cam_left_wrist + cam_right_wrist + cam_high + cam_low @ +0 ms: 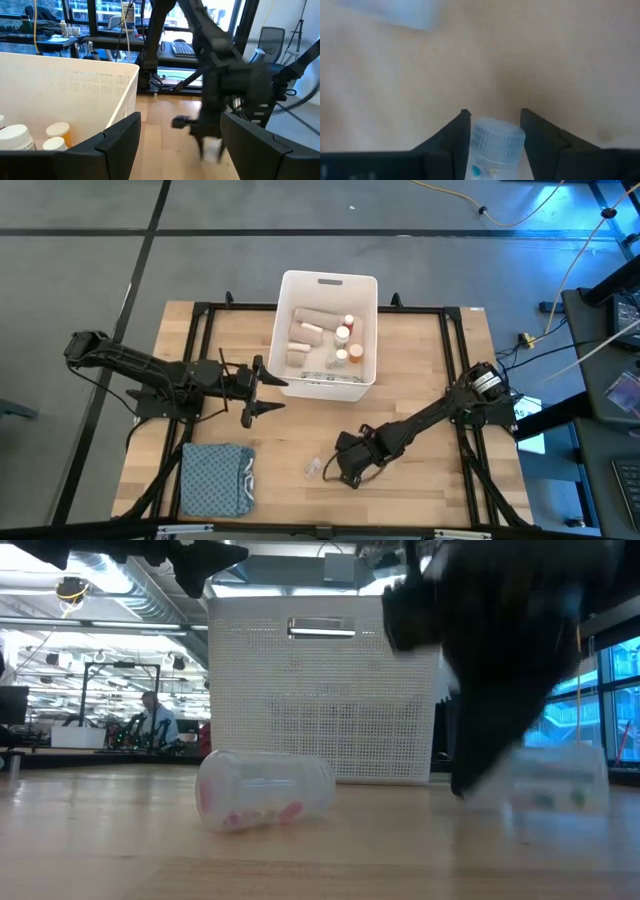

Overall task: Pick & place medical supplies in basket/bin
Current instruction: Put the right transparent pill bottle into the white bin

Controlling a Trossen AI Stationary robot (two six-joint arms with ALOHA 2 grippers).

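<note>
The white basket [328, 282] stands at the table's far middle, with beige bandage rolls [305, 330] and pill bottles [345, 332] inside. My right gripper [335, 470] points steeply down at the near middle of the table, shut on a clear vial [496, 145] with a ribbed cap. A second clear vial [265, 790] with pink contents lies on its side just left of it. My left gripper [275, 393] hovers open and level beside the basket's near left corner, holding nothing. My right gripper has the clear vial pinched between its two fingers [457, 135], one on each side just behind the ribbed cap [497, 131]. The fingers slant down from the table's right and straddle the vial. In the low view the vial [560, 780] lies on the table.
A folded blue-grey cloth [215, 478] lies at the near left. Bare wood lies between the basket and my right gripper. The left wrist view shows the basket's wall [75, 85] close by, with pill bottles [15, 137] inside. A person [155, 720] sits far off in the room.
</note>
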